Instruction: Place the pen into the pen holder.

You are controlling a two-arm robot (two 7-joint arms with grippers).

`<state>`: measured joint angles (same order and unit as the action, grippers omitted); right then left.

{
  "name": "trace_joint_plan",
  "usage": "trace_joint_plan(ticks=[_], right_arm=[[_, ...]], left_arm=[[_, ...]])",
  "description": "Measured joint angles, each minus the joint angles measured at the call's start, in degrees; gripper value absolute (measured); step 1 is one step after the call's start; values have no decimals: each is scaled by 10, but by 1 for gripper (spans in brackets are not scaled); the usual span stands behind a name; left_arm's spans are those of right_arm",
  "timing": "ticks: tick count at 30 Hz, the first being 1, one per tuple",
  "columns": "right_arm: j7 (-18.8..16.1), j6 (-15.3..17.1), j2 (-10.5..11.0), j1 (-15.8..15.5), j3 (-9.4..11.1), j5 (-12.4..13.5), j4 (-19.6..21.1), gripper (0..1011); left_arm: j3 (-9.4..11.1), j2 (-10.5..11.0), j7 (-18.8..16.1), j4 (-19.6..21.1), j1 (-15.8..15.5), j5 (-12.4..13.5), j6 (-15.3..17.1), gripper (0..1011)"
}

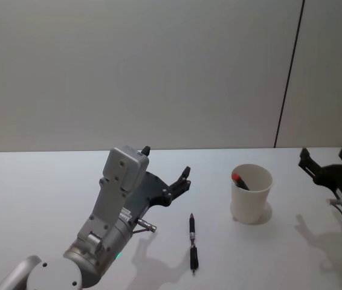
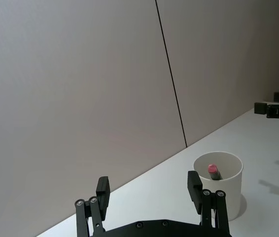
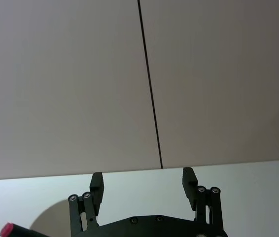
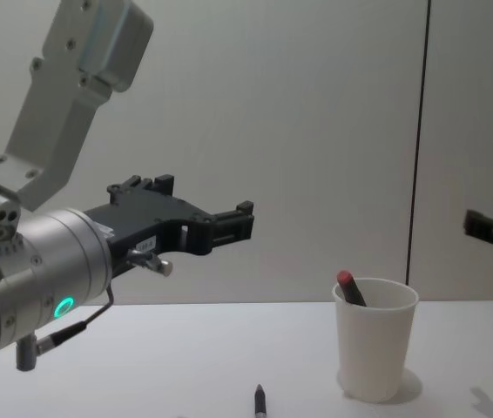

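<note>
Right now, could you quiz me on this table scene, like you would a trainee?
1. True or false: the pen lies on the table, outside the cup.
2. Which is nearer the pen: A, left gripper, or B, right gripper?
3. Fill in: the item already in the cup has a ___ tip.
Key: 1 true; 2 A; 3 red.

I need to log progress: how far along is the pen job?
Done: one red-tipped pen already stands in the white paper cup. In hand: nothing; the left gripper hovers open, raised, left of the black pen lying flat on the table, and the right gripper sits open right of the cup. Left: grasp that pen and drop it into the cup.
</note>
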<state>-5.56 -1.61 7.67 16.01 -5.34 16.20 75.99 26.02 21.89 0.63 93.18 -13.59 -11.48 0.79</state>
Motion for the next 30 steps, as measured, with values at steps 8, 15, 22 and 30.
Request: trace_joint_plan(ticks=[8, 15, 22, 30], right_arm=[[7, 14, 10, -27, 9, 7, 22, 1001], [10, 20, 15, -38, 12, 9, 31, 1001], [12, 23, 17, -45, 15, 11, 37, 1001], [13, 25, 19, -50, 16, 12, 40, 1001]], left_arm=[[0, 0, 0, 0, 0, 0, 0, 1004], [0, 0, 0, 0, 0, 0, 0, 1004], [0, 0, 0, 0, 0, 0, 1, 1004], [-2, -2, 2, -1, -1, -2, 10, 1004]])
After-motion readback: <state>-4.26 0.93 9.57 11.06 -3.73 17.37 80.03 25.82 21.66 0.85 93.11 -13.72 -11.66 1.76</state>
